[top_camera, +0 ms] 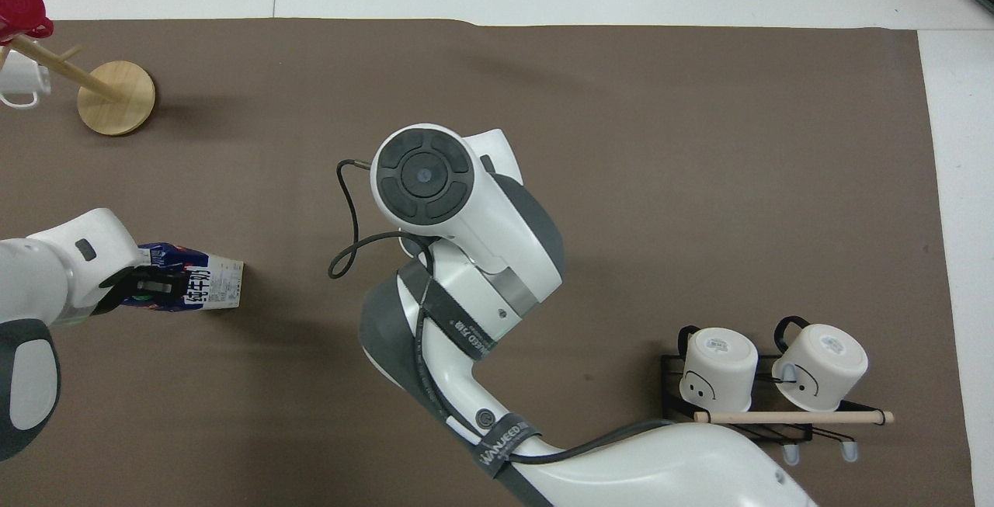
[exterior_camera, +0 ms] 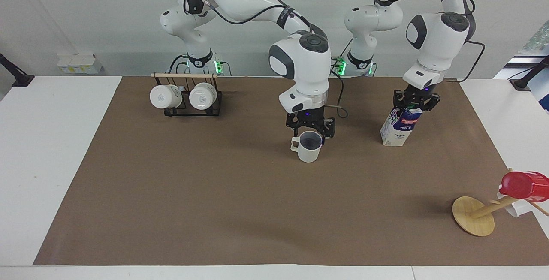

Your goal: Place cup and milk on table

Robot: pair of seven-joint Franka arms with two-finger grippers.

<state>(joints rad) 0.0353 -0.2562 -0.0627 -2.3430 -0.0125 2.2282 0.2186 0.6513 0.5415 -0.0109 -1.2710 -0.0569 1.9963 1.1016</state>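
Note:
The pale cup (exterior_camera: 309,152) stands upright on the brown mat of the table (exterior_camera: 214,194), near its middle, handle toward the right arm's end. My right gripper (exterior_camera: 310,129) hangs just over the cup's rim, fingers spread and off the cup. In the overhead view the right arm hides the cup. The milk carton (exterior_camera: 397,129) stands on the mat toward the left arm's end, leaning slightly. My left gripper (exterior_camera: 415,102) is shut on its gable top. The carton (top_camera: 213,286) and the left gripper (top_camera: 151,287) also show in the overhead view.
A black wire rack (exterior_camera: 186,107) with two white mugs stands near the robots toward the right arm's end, also in the overhead view (top_camera: 769,414). A wooden mug tree (exterior_camera: 473,215) with a red cup (exterior_camera: 525,185) stands far from the robots at the left arm's end.

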